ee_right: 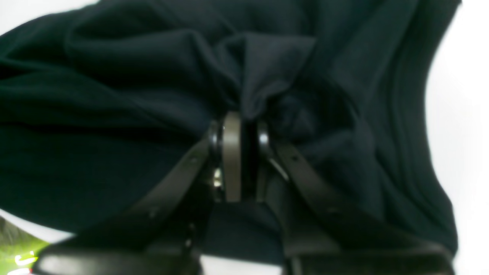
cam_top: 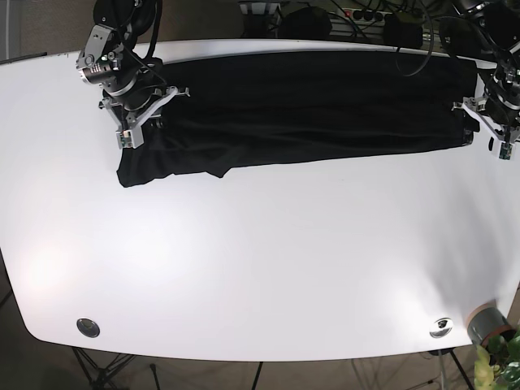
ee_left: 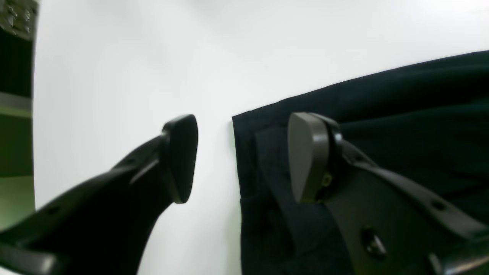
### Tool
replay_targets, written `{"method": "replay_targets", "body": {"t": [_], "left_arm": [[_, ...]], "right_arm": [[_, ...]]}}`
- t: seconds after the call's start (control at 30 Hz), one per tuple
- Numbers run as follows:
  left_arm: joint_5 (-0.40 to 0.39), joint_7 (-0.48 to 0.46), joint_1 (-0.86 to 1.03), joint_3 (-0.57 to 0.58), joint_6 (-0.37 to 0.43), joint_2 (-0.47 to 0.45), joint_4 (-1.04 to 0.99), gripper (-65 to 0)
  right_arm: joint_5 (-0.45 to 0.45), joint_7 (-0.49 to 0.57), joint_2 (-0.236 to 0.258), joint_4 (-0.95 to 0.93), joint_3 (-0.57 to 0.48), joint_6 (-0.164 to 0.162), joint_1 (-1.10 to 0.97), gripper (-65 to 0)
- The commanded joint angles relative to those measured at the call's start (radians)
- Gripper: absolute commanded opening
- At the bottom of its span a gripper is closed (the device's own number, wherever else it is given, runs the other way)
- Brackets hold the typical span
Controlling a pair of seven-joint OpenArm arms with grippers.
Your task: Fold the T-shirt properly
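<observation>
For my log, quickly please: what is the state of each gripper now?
Left gripper: jaws open, holding nothing, straddling the T-shirt corner edge.
Right gripper: jaws closed on a bunched fold of the T-shirt.

Right wrist view blurred; right claw pads mostly visible in front of bunched T-shirt cloth. T-shirt runs off the left wrist frame's right and bottom edges. Base view: bench corners cropped, far shirt edge visible against white table strip.
</observation>
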Motion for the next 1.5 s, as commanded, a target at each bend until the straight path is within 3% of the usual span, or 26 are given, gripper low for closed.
{"method": "replay_targets", "body": {"t": [0.0,0.1,0.23,0.3,0.5,0.57,0.67,0.97,1.1,1.17,1.47], "left_arm": [[-0.009,-0.014,-0.001,-0.005,0.002,-0.016,0.018,-31.1],[-0.009,-0.014,-0.001,-0.003,0.002,-0.016,0.012,-31.1],[-0.007,-0.014,0.013,0.017,0.002,-0.006,0.009,-31.1],[-0.006,-0.014,0.022,0.035,0.002,-0.005,0.009,-31.1],[-0.003,-0.018,0.025,0.098,0.002,-0.002,-0.060,-31.1],[-0.003,-0.018,0.024,0.107,0.002,-0.002,-0.079,-31.1],[-0.003,-0.018,0.025,0.113,0.002,0.000,-0.089,-31.1],[-0.003,-0.027,0.022,0.113,0.002,-0.017,-0.165,-31.1],[-0.003,-0.095,0.027,0.115,0.002,-0.029,-0.201,-31.1],[-0.001,-0.112,0.027,0.115,0.002,-0.029,-0.206,-31.1],[-0.001,-0.115,0.029,0.115,0.002,-0.029,-0.206,-31.1]], "right_arm": [[0.023,0.018,0.005,0.023,0.025,0.001,-0.007,-58.7],[0.021,0.020,0.005,0.023,0.053,0.004,-0.023,-48.2],[0.024,0.020,0.005,0.040,0.094,0.008,-0.046,-29.2],[0.047,0.020,0.005,0.042,0.111,0.013,-0.059,-24.9],[0.225,0.017,0.009,0.043,0.206,0.080,-0.075,-24.4],[0.258,0.015,0.022,0.043,0.208,0.090,-0.076,-24.4],[0.296,0.014,0.051,0.045,0.191,0.086,-0.073,-24.1],[0.296,0.014,0.127,0.039,0.045,0.083,-0.027,-23.9],[0.287,0.014,0.132,0.013,0.031,0.077,0.008,-24.1],[0.268,0.014,0.132,-0.007,0.031,0.057,0.036,-24.1],[0.242,0.014,0.131,-0.122,0.028,0.050,0.080,-24.4]]}}
